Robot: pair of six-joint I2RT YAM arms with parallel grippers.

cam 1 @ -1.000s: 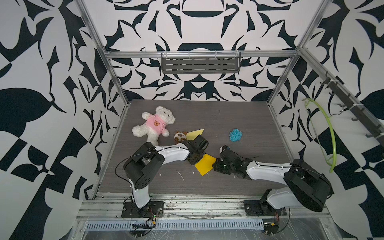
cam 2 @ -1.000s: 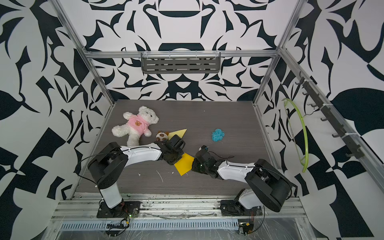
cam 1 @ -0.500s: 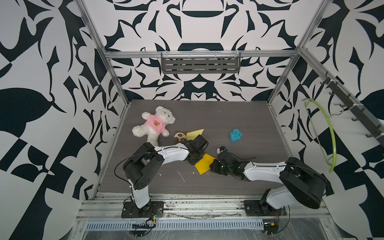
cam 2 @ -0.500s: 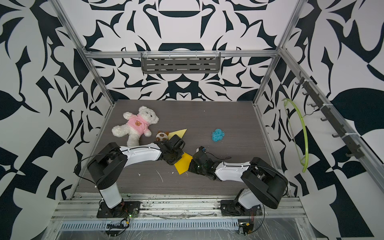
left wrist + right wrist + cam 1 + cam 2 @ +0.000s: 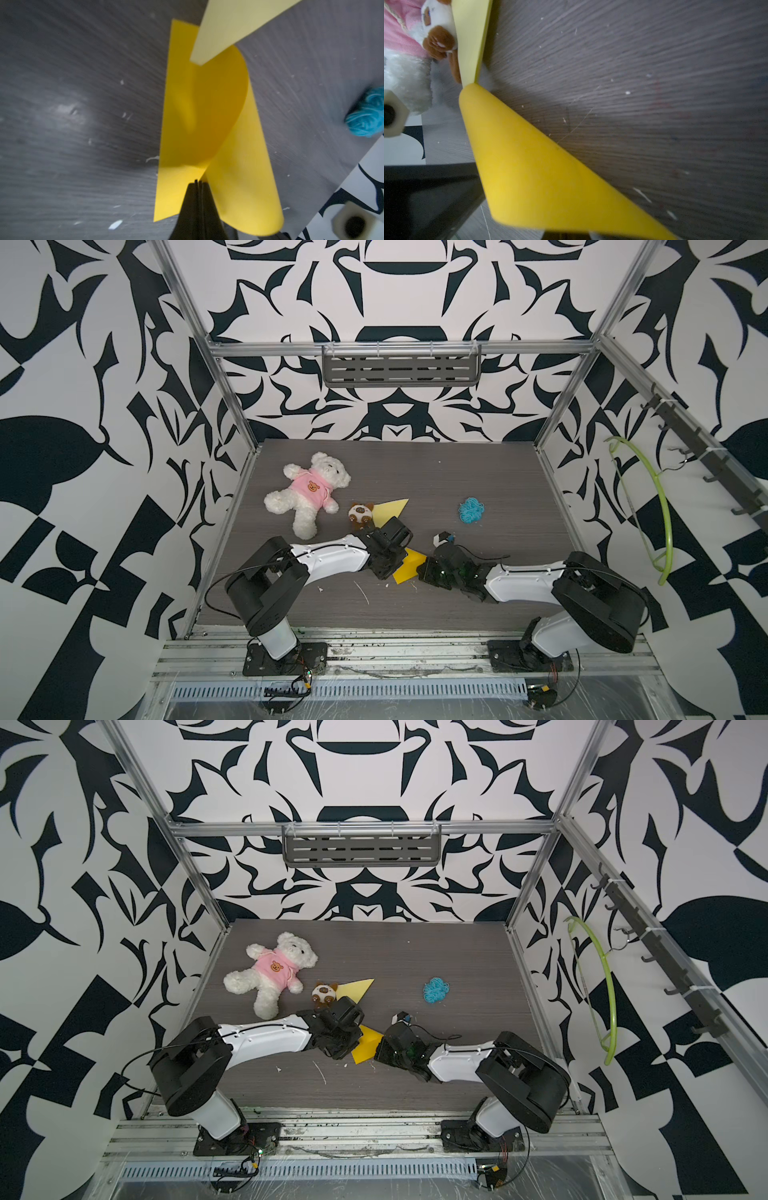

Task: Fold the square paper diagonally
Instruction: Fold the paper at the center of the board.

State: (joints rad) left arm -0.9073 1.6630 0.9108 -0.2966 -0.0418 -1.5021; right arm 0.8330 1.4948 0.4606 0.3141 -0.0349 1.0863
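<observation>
Two closed hands pinch the yellow paper [image 5: 203,116] at lower centre: left hand [image 5: 198,182] on one side, right hand [image 5: 423,569] seemingly on the curled side. Align opposite corners before flattening.

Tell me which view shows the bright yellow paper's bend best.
The left wrist view: the bright yellow paper curls over itself, pinched at the left gripper. The right wrist view shows only its rounded outer side; both top views show only a small sliver.
</observation>
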